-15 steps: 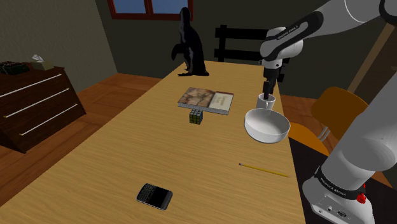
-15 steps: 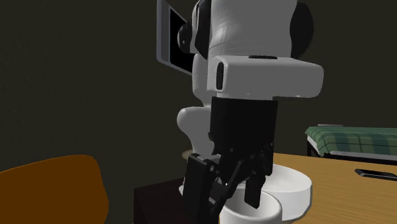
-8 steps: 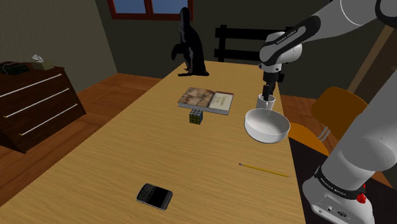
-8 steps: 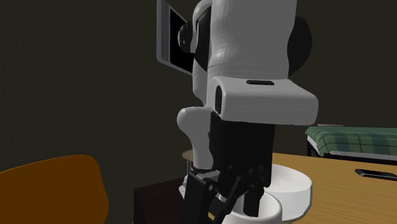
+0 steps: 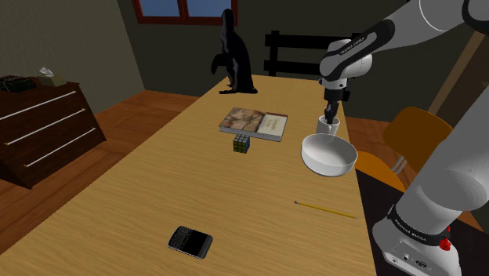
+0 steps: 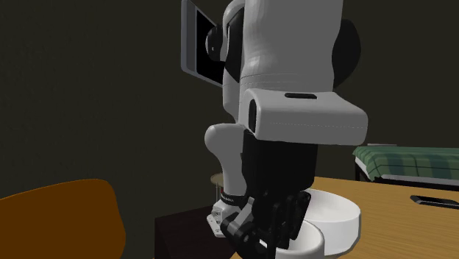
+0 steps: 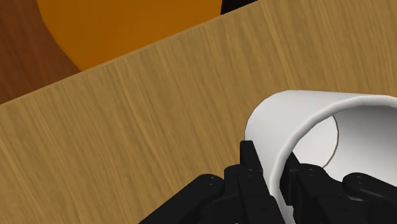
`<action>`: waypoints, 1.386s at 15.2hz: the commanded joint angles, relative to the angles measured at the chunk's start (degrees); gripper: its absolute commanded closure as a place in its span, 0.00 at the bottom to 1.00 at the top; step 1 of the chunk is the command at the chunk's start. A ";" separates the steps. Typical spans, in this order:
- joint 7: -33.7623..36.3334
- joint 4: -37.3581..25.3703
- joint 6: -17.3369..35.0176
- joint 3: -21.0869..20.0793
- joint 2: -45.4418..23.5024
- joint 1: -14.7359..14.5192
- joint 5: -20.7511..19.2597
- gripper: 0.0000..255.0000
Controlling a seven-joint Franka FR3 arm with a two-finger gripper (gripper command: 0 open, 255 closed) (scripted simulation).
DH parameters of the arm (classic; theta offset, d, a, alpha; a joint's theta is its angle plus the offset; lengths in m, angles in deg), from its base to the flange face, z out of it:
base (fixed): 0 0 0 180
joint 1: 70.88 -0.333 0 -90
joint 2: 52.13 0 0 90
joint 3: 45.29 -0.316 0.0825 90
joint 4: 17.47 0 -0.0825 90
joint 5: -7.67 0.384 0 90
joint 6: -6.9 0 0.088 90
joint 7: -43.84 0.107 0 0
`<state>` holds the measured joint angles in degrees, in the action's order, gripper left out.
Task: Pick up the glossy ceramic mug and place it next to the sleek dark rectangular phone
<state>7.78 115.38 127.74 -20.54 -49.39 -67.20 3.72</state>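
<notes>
Wooden table point(image 5: 149, 188) in a dark-walled room carries the white mug point(image 7: 305, 124), its rim pinched between the jaws.

We are in a home, in a lived-in room that serves for both eating and sleeping. A long wooden counter point(image 5: 149, 188) stands on a plank floor point(image 5: 137, 106). A dark slatted chair point(image 5: 294, 53) stands at its far end and an orange chair point(image 5: 419, 135) beside the long edge on the shoulder view's right. Off the opposite long edge stands a dark dresser point(image 5: 47, 129) with 3 drawers and a tissue box point(image 5: 52, 76) on top. A red-framed window point(image 5: 176, 9) sits in the wall past the far end. In the second exterior view we see a bed point(image 6: 410, 160) with a green plaid cover. Household odds lie on the counter: a book point(image 5: 253, 122), a puzzle cube point(image 5: 241, 143), a pencil point(image 5: 325, 208), a bowl point(image 5: 329, 154) and a phone point(image 5: 190, 241). A black penguin figure point(image 5: 233, 55) stands near the far end.
</notes>
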 commanded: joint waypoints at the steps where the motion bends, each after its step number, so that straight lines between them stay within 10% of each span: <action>1: 0.00 0.00 0.00 0.00 0.00 0.00 0.00 1.00; 21: 1.40 -6.30 -11.87 -0.81 5.95 -0.10 -1.91 1.00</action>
<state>9.05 109.75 116.88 -21.24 -43.78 -67.25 1.87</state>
